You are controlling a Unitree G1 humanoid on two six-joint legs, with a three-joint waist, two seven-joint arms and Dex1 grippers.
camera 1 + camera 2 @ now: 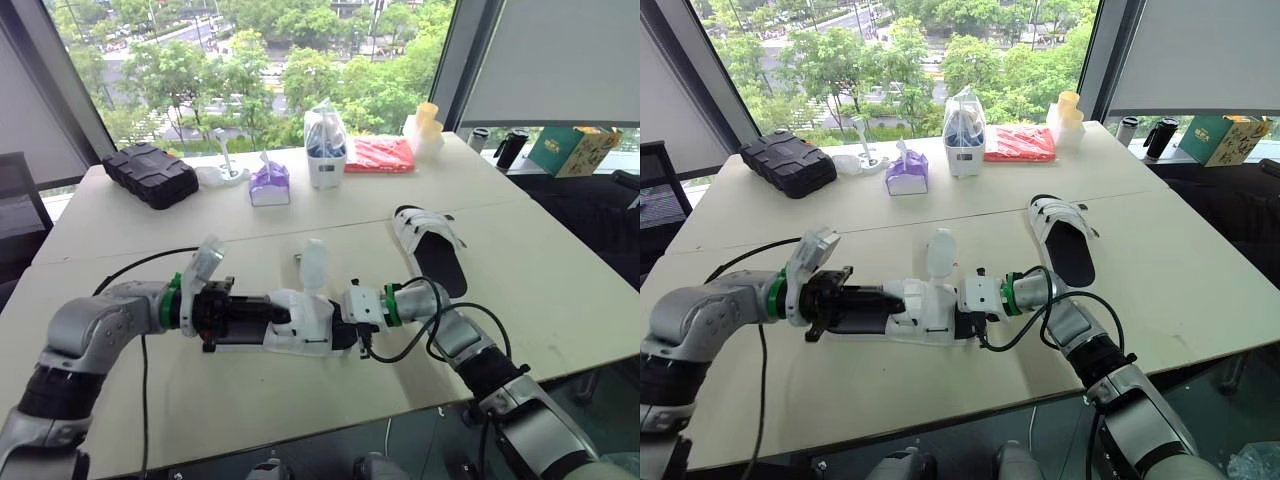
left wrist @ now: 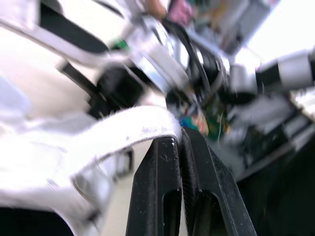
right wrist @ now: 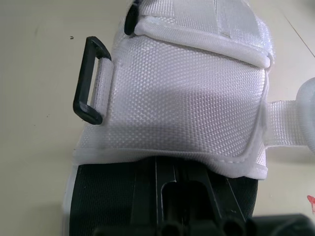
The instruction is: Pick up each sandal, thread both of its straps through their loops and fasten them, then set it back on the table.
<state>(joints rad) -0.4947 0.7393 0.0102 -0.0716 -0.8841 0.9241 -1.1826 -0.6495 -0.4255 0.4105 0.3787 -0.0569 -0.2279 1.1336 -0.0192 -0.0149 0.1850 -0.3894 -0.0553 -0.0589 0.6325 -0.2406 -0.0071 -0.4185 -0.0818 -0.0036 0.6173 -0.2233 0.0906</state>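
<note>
White bench [image 1: 560,300] by a window, trees beyond. Sandal [image 1: 305,312] lies near the front-centre, lengthwise between the two tools and touched by both. Left tool [image 1: 283,316] is at one end: black fingers [image 2: 162,187] pressed together, tips against the edge of a white strap [image 2: 123,128]; cannot tell whether the strap is pinched. Right tool [image 1: 343,328] is at the other end, over the black insole just below the white upper; closed. Black loop [image 3: 91,81] juts from the upper's side. Second sandal [image 1: 430,250] lies well apart, to the right and farther back.
</note>
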